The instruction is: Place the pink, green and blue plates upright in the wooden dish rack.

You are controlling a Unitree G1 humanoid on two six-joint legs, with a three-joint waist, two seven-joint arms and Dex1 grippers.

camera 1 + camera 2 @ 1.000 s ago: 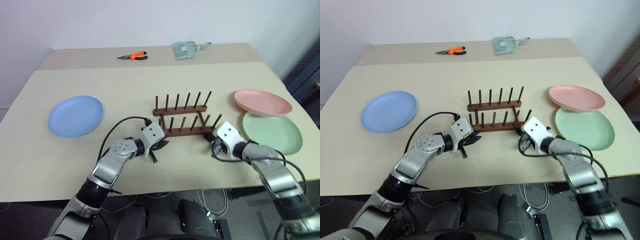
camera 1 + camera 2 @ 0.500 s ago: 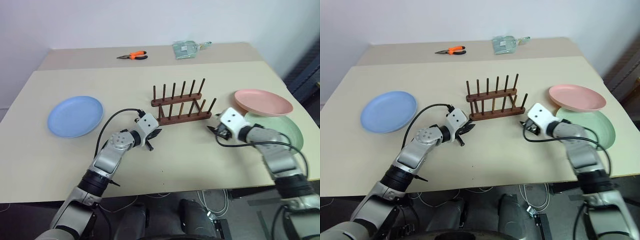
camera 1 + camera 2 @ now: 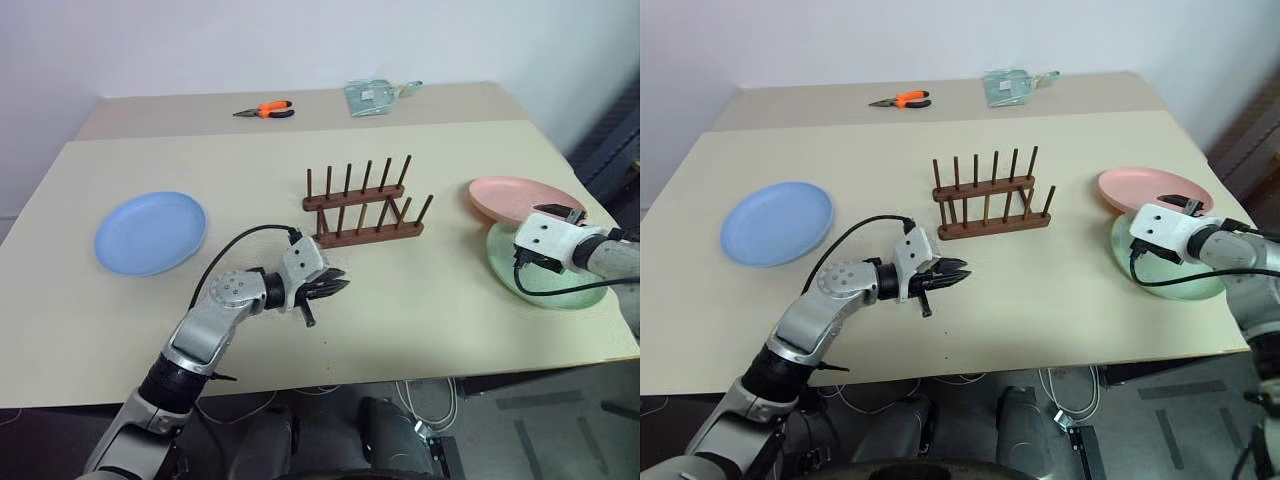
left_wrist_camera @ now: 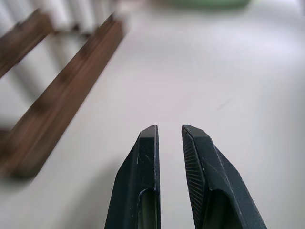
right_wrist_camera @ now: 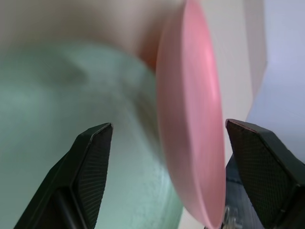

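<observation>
Right wrist view: pink plate (image 5: 190, 109) blurred, green plate (image 5: 71, 119) part-hidden.

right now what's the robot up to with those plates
No plate is in the wooden dish rack yet. The right claw is open and lined up on the rim of the pink plate, which overlaps the green plate at the table's right edge. The left claw hangs nearly shut and empty in front of the rack. The blue plate lies flat far to the left, untouched.
</observation>
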